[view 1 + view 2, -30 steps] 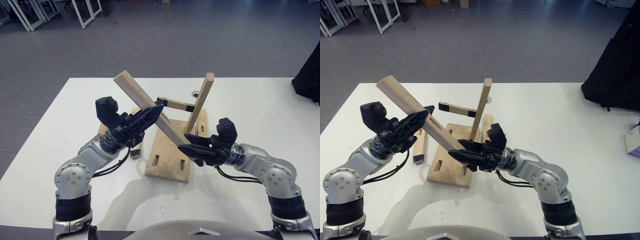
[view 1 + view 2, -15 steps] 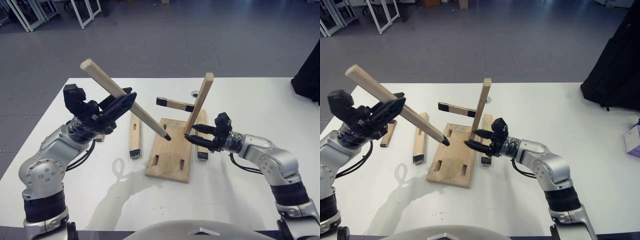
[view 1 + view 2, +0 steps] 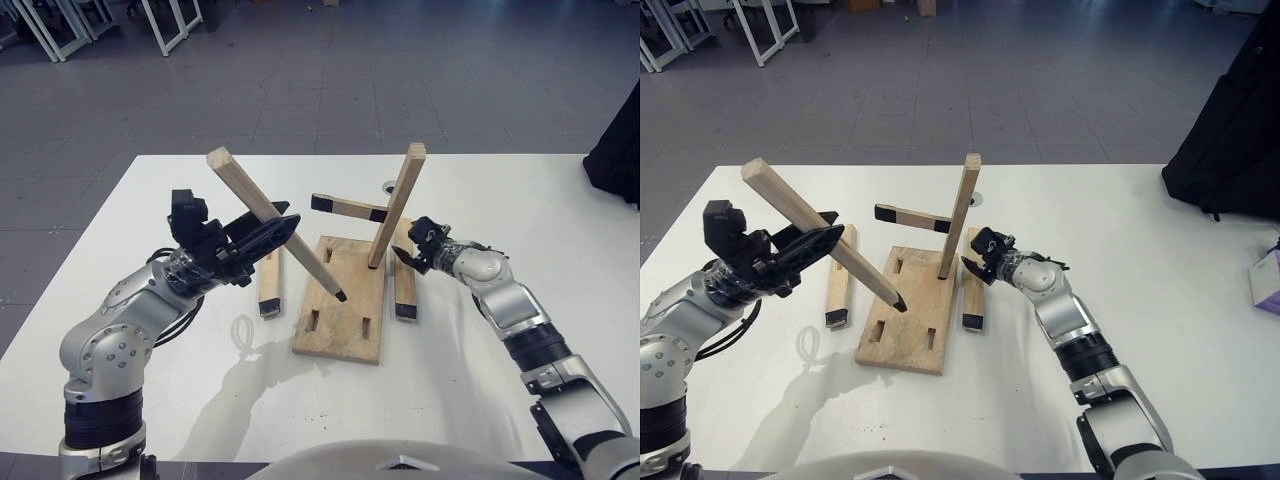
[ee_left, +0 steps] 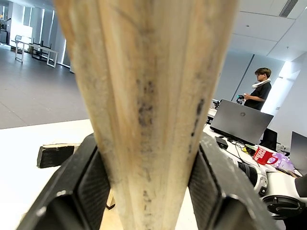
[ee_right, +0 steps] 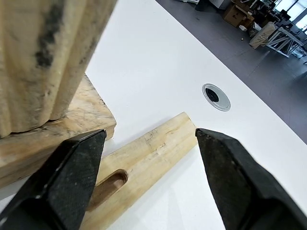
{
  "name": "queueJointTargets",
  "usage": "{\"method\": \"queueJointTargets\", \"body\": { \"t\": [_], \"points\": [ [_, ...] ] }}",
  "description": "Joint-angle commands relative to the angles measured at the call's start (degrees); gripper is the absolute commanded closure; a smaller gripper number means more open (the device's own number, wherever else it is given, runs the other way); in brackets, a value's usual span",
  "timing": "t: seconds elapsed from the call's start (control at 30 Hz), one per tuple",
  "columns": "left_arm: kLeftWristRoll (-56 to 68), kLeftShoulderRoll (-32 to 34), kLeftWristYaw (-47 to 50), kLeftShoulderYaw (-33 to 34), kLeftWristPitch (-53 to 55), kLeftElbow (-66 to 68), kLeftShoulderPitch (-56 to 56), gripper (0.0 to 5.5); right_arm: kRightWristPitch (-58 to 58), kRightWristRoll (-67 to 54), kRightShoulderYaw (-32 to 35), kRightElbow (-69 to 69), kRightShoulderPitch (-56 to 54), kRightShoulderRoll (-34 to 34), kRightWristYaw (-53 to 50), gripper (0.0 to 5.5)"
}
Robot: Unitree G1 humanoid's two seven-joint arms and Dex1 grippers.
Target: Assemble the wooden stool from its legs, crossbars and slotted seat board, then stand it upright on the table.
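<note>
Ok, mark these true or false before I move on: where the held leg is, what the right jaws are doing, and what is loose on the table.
1. The left jaws are shut on a slanted leg. True.
2. That leg's dark tip sits in a slot of the seat board. False: the tip is over bare board, between slots.
3. The right jaws grip the upright leg. False: they are open beside its base, holding nothing.
4. A crossbar sticks out sideways from the upright leg. True.
5. No loose pieces lie on the table. False: a left piece and a right piece flank the board.

White table (image 3: 560, 200), round grommet (image 3: 390, 186), black bag (image 3: 1230, 130), laptop (image 4: 238, 122)
</note>
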State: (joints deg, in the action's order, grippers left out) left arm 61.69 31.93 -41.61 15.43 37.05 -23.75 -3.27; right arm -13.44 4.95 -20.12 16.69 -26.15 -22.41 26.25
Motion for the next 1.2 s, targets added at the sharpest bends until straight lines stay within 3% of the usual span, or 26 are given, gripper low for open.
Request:
{"method": "queueJointTargets", "body": {
  "t": [0.03,0.43,0.63,0.9,1.2],
  "points": [
    [-3.1,0.2,-0.8,-1.5,-1.2,0.8,-1.8,3.47,3.6,4.5,-3.1,7.1,-3.0,2.5,0.1,2.07],
    [-9.6,3.2,-8.0,-0.1,-5.4,3.5,-1.4,3.47,10.7,4.4,0.6,11.1,-5.8,5.2,1.6,2.07],
    [-13.3,0.3,-15.0,2.0,-17.2,12.0,-5.2,3.47,8.7,3.5,3.6,5.3,-4.3,4.3,2.2,2.07],
    [-24.7,-0.8,-24.2,-5.2,-26.8,33.2,-14.5,3.47,2.6,2.0,8.0,-8.1,1.6,-0.4,5.6,2.07],
    [-30.7,-2.9,-29.0,-6.5,-38.1,44.8,-20.1,3.47,-3.1,-0.8,9.1,-17.8,5.2,-2.7,9.5,2.07]
  ]
}}
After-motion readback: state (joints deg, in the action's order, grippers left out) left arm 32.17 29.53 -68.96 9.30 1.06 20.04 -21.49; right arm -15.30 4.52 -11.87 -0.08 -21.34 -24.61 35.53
